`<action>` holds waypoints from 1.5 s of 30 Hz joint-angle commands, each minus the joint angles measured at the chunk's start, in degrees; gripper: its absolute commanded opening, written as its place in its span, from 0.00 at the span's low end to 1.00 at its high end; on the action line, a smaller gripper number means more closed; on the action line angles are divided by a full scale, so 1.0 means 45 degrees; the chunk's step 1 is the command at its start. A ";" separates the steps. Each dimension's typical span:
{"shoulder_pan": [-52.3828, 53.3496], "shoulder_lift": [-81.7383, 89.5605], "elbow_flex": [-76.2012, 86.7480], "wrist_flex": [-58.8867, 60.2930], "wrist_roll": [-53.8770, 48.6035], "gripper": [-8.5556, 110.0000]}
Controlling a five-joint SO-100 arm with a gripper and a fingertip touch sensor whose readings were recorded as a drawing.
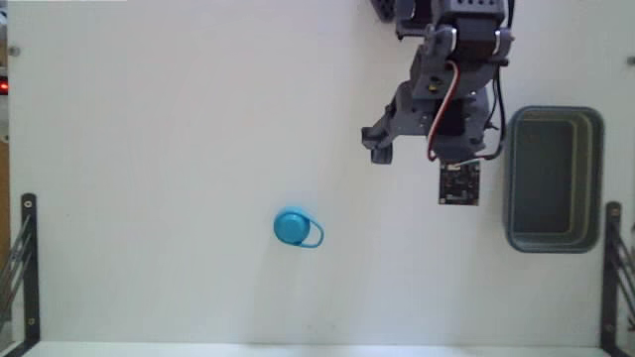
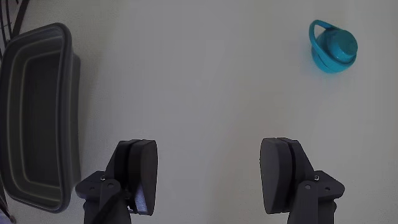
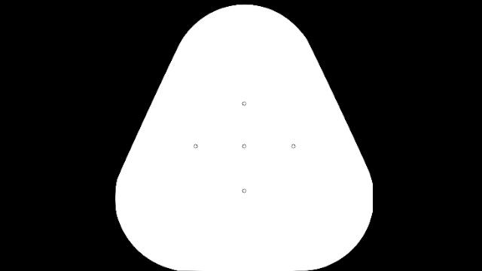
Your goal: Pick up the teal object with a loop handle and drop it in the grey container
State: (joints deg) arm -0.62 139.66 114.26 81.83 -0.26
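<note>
Table [image 1: 149, 119], white and flat, is seen from above in the fixed view.

Bracket [image 1: 24, 248], black metal, is fixed at the table's left edge in the fixed view; a second bracket [image 1: 611, 258] is fixed at the right edge.

Cup [image 1: 292, 227], teal, round, with a thin loop handle on its right side, is seen in the fixed view resting on the table, well apart from the gripper [image 1: 382, 149], below it and to its left. In the wrist view the cup [image 2: 334, 48] is found at upper right, beyond the right finger and outside the line of the gap, its loop turned to upper left.

Gripper, dark grey, two-fingered, is held wide open and empty. In the wrist view the gripper [image 2: 210, 177] is seen from behind, its two fingers [image 2: 142, 171] entering from the bottom edge with bare table between them.

Arm [image 1: 451, 79], dark grey with red and white cabling, enters from the top edge in the fixed view; a small circuit board [image 1: 459, 183] is carried at the wrist.

Bin [image 1: 553, 178], slate grey, rounded rectangular, thick-rimmed, empty, is placed just right of the arm in the fixed view. In the wrist view the bin [image 2: 37, 118] is seen at far left, beside the left finger.
</note>
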 commanded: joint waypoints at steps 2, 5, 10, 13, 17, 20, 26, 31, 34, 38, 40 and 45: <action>0.0137 0.0546 0.0066 0.0030 0.0059 1.00; 0.0150 0.0546 0.0066 0.0030 0.0059 1.00; 0.0452 0.0546 0.0066 0.0030 0.0059 1.00; 0.0798 0.0546 0.0066 0.0030 0.0059 1.00; 0.1239 0.0546 0.0066 0.0030 0.0059 1.00; 0.1607 0.0546 0.0066 0.0030 0.0059 1.00; 0.2475 0.0546 0.0066 0.0030 0.0059 1.00; 0.3179 0.0546 0.0066 0.0030 0.0059 1.00; 0.3650 0.0546 0.0066 0.0030 0.0059 1.00; 0.4066 0.0546 0.0066 0.0030 0.0059 1.00; 0.4259 0.0546 0.0066 0.0030 0.0059 1.00; 0.4635 0.0546 0.0066 0.0030 0.0059 1.00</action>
State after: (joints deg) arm 18.19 139.66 114.26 81.83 -0.18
